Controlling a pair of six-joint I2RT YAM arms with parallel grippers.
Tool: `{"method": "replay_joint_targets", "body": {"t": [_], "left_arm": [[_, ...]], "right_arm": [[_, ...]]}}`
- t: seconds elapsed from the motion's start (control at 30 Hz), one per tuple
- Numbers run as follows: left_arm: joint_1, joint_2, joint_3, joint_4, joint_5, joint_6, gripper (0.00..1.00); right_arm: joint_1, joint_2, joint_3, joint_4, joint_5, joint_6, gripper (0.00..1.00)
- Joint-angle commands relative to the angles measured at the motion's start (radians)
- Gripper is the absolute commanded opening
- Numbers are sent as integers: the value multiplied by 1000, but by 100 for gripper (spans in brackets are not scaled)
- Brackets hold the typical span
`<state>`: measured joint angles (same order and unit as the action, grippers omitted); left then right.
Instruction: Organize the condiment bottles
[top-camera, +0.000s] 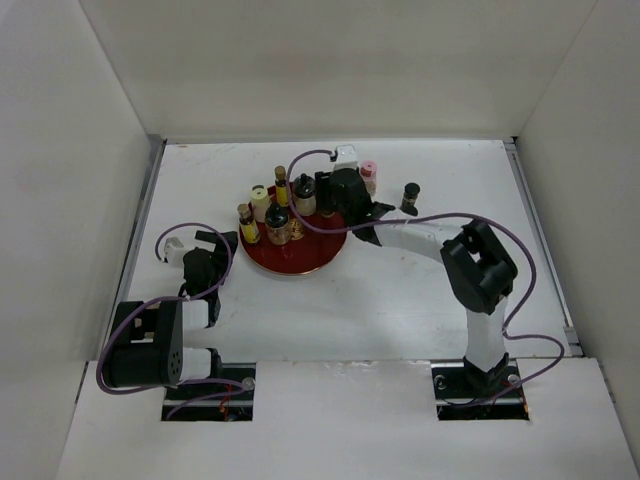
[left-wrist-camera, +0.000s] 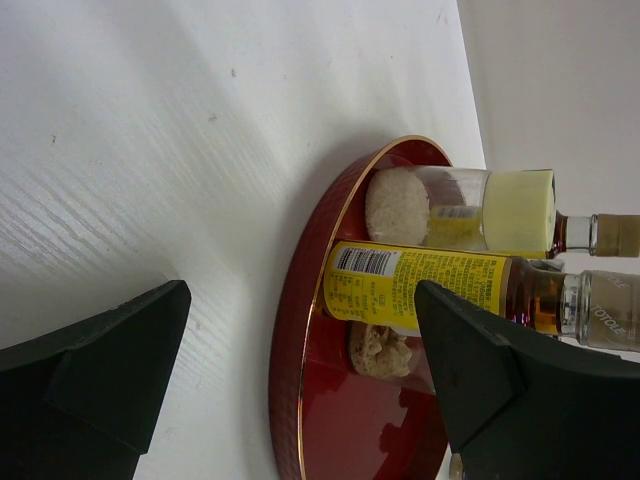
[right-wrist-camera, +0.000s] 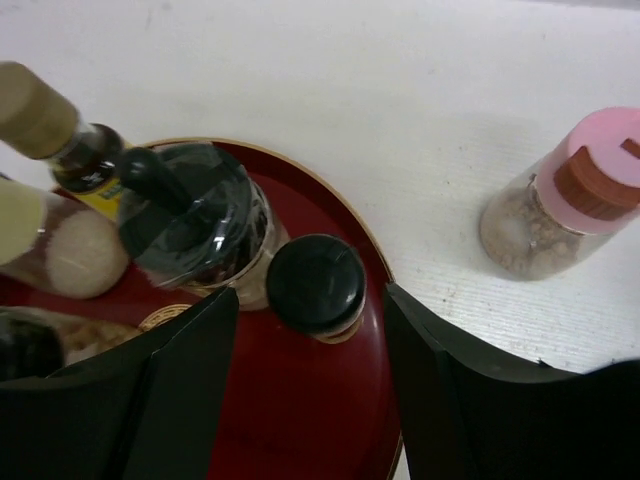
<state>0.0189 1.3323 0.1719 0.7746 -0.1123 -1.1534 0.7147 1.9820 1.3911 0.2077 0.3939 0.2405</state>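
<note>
**Landmark.** Round red tray with a thin gold rim (top-camera: 305, 262), flat on the white bench (top-camera: 400, 320). All places below are given from this tray.

**On the tray**
- Cream-capped glass bottle of pale grains (top-camera: 260, 203), upright in the left-hand part.
- Yellow-labelled amber bottle with a tan cap (top-camera: 281, 184), upright at the far side, just beside the cream one.
- Small amber bottle (top-camera: 247, 225), upright at the left rim.
- Wide clear jar with a black lid (right-wrist-camera: 195, 225), near the middle.
- Small black-capped bottle (right-wrist-camera: 316, 285), upright just inside the right rim and close beside the jar.
- Other bottles stand bunched among these. Their exact number cannot be told.

**Off the tray, on the bench**
- Pink-capped glass bottle of brownish grains (right-wrist-camera: 565, 200), upright near the far-right rim and clear of it.
- Dark black-capped bottle (top-camera: 410, 197), upright further right, beyond the pink-capped one.

**Arms**
- Right fingers (right-wrist-camera: 180, 390): apart, over the right part of the tray. One stands on each side of the small black-capped bottle, with a gap showing on both sides.
- Left fingers (left-wrist-camera: 110, 370): apart with nothing between them, low over the bench just left of the tray and facing its left rim.
</note>
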Motion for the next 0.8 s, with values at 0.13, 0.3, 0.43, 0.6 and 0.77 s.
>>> {"method": "replay_joint_targets", "body": {"t": [0.13,0.3,0.43,0.6,0.77], "left_arm": [[-6,-7,23,37,10,3,100],[-10,-4,24,37,8,4,100],[-18,4,28,37,10,3,100],[-7,-12,20,38,10,4,100],[-7,-9,21,38,8,6,100]], "right_arm": [[-5,-259,-160,42,10,57,61],[-132,-444,-354,27,59,118,31],[-223,-551,-432,-45,137,129,34],[-281,-566,-477,-109,209,118,72],[-283,-502,-451,-128,145,118,78]]}}
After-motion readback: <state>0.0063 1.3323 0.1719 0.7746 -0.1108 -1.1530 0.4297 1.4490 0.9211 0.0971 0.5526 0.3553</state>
